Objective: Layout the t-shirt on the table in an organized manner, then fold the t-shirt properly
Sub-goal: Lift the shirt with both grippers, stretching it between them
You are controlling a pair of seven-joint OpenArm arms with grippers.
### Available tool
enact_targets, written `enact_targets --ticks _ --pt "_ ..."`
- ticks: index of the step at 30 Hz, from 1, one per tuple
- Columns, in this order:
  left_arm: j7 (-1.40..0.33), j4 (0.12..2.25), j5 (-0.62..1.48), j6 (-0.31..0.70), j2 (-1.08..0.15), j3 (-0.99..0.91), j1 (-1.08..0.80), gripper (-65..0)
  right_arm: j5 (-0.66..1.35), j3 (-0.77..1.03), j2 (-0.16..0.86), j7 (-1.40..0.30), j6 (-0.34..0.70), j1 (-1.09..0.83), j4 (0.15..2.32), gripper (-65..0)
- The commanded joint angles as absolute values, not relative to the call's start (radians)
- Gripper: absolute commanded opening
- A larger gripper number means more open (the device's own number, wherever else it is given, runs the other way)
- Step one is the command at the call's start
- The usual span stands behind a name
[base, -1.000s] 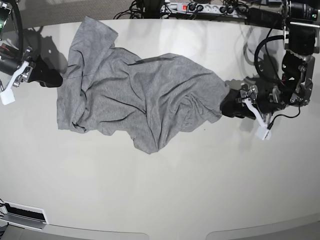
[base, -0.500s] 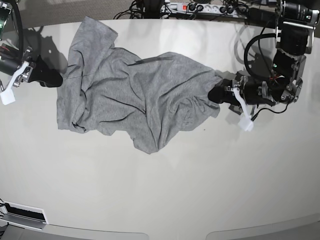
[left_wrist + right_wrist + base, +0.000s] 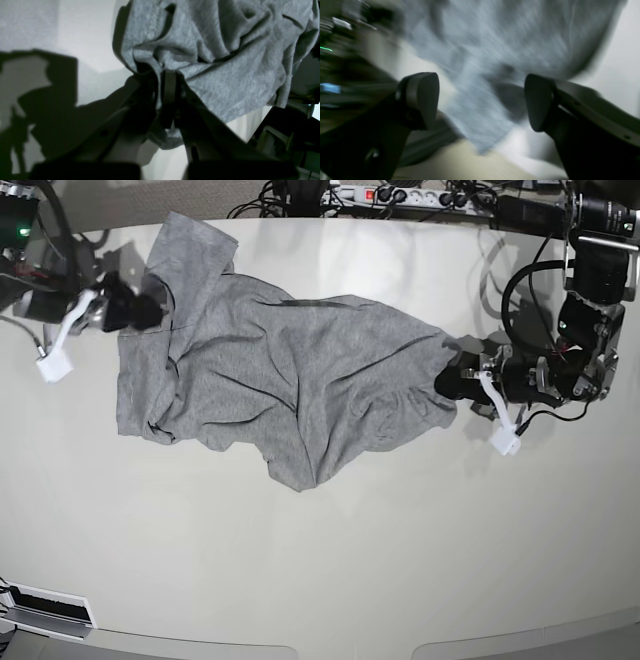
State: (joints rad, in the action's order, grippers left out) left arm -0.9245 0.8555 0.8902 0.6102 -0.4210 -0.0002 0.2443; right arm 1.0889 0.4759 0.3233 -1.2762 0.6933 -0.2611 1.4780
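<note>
Clenched jaws of the left gripper (image 3: 447, 383) pinch the t-shirt (image 3: 290, 380), crumpled lengthwise on the table (image 3: 330, 560), while the right gripper (image 3: 481, 100), spread wide, is positioned just before its opposite edge.

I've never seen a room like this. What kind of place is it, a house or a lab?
Most likely a robotics lab or workshop. Two robot arms work over a big off-white table with a grey t-shirt on it, and a power strip with tangled cables sits at the far edge.
</note>
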Motion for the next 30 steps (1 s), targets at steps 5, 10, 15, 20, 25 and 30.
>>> enact_targets --ticks 5,10,15,20,25,30 --pt "-0.928 0.862 0.873 0.603 -0.441 -0.003 0.263 -65.0 0.957 0.484 0.344 -1.145 0.698 -0.252 1.489 -11.4" --pt "-0.921 0.862 0.874 0.603 -0.441 -0.003 0.263 -65.0 0.95 0.484 0.343 -1.073 0.698 -0.252 1.432 -11.9" --pt "-0.92 0.862 0.874 0.603 -0.441 -0.003 0.263 -65.0 0.941 0.484 0.343 -1.015 0.698 -0.249 1.367 -12.3" --pt "-0.92 0.862 0.875 0.603 -0.44 -0.003 0.264 -65.0 0.937 0.484 0.305 -0.984 0.698 -0.231 1.336 -12.3" --pt "-0.918 0.862 0.892 0.603 -0.441 -0.003 0.263 -65.0 0.938 0.484 0.274 -1.007 0.698 -0.173 1.324 -13.3" --pt "-0.917 0.862 0.893 0.603 -0.451 -0.003 0.265 -65.0 0.943 0.484 0.282 -1.103 0.698 -0.131 1.328 -56.3"
